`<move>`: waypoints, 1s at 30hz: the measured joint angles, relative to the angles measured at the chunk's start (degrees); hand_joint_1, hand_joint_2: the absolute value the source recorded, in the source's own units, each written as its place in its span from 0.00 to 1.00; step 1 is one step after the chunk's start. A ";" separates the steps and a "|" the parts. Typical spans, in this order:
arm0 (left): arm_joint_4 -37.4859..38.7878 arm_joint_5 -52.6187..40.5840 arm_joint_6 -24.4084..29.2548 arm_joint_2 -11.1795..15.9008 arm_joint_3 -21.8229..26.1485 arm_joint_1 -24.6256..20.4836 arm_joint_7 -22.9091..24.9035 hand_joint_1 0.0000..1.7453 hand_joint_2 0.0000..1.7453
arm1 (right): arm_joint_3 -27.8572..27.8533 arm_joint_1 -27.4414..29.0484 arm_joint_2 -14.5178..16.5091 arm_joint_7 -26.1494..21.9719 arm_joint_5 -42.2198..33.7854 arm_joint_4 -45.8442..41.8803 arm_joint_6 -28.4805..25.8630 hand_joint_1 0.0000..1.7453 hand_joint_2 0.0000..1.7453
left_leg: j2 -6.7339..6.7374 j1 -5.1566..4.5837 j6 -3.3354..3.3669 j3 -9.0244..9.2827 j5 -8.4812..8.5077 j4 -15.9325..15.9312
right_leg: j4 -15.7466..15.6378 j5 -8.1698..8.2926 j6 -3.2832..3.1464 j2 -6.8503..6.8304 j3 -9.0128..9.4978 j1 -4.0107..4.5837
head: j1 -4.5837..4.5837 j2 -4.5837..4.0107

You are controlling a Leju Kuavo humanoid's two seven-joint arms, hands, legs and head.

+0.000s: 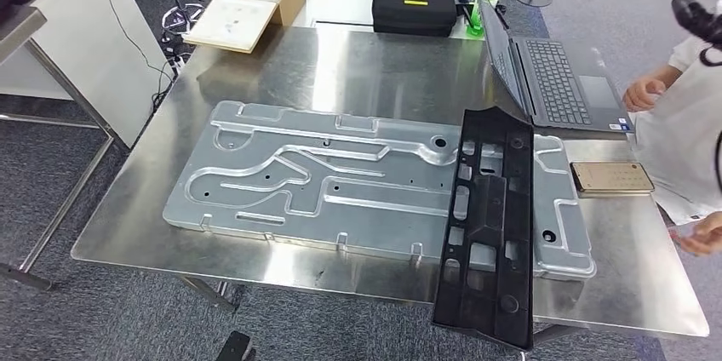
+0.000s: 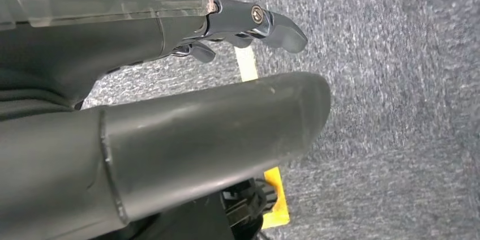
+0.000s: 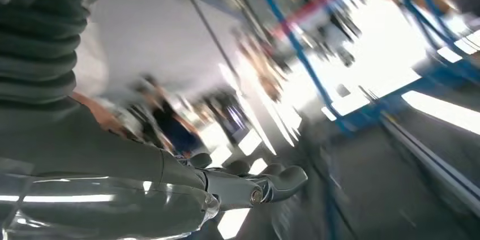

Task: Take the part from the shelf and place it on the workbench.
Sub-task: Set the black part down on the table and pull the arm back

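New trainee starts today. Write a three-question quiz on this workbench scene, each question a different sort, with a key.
1. True or false: the black part lies wholly on the bare workbench, clear of the aluminium plate.
2. Multiple choice: what lies beside the plate's right end? A) a gold-coloured flat device B) a cardboard box C) a stool
3. Fill in: the open laptop sits at the workbench's far ____ corner.

Key
1. False: it lies across the plate's right end, its near end hanging over the workbench edge.
2. A, the gold device.
3. Right.
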 joint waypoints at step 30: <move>0.01 -1.05 0.45 0.65 0.77 0.91 -1.72 0.00 0.00 | 12.94 38.94 27.24 -6.07 39.49 -33.15 -35.72 0.00 0.00 | -4.85 -0.14 -0.11 0.36 0.23 -0.37 | 1.63 -1.29 -2.52 3.31 0.25 0.86 | -0.07 0.00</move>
